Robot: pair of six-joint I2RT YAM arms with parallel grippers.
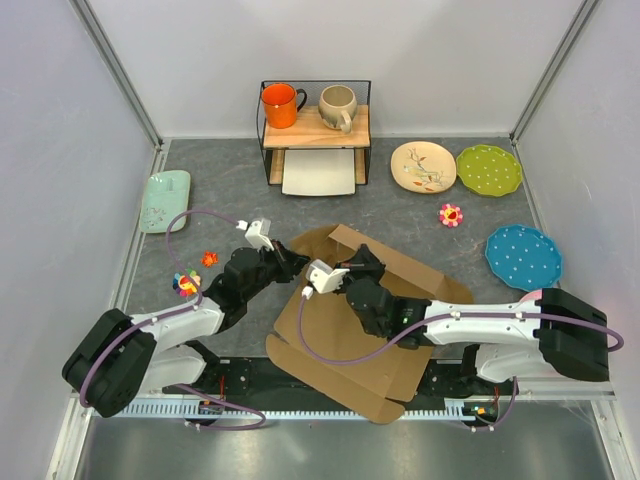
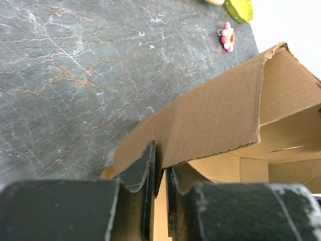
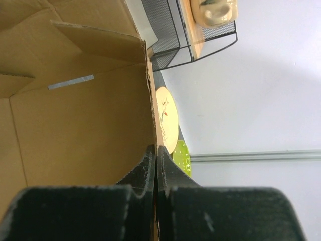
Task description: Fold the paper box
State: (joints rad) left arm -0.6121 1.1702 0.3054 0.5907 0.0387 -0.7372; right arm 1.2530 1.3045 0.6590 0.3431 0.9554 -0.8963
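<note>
1. The left claw (image 2: 159, 159) is clenched on the edge of a raised wall of the paper box (image 1: 365, 385).
2. The right claw (image 3: 156, 153) is clenched as well, pinching the edge of another upright wall.
3. The paper box lies partly folded at the middle of the desk (image 1: 230, 190), between both arms and nearer than the wire rack (image 1: 315, 130).

Brown paper box (image 1: 345, 330), orange mug (image 1: 280, 105), blue plate (image 1: 523, 256) w/ dots.

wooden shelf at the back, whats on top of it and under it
On top stand an orange mug and a beige mug. Under it lies a white tray, its rear part covered by the shelf.
</note>
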